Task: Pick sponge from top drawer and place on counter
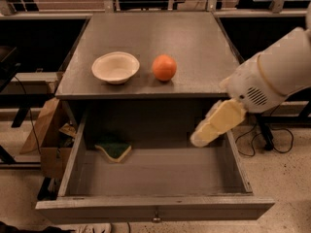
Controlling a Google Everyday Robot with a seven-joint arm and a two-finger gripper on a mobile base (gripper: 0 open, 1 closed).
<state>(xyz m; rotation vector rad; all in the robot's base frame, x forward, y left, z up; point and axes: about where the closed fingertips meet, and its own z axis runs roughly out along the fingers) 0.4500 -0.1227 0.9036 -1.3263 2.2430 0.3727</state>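
Observation:
The sponge, dark green on top with a yellow layer below, lies flat in the back left corner of the open top drawer. The counter is the grey tabletop above the drawer. My gripper hangs at the end of the white arm, over the drawer's right side near its back wall, well to the right of the sponge and apart from it. It holds nothing that I can see.
A white bowl and an orange stand on the front part of the counter. A cardboard box sits on the floor left of the cabinet. Cables lie on the floor at the right.

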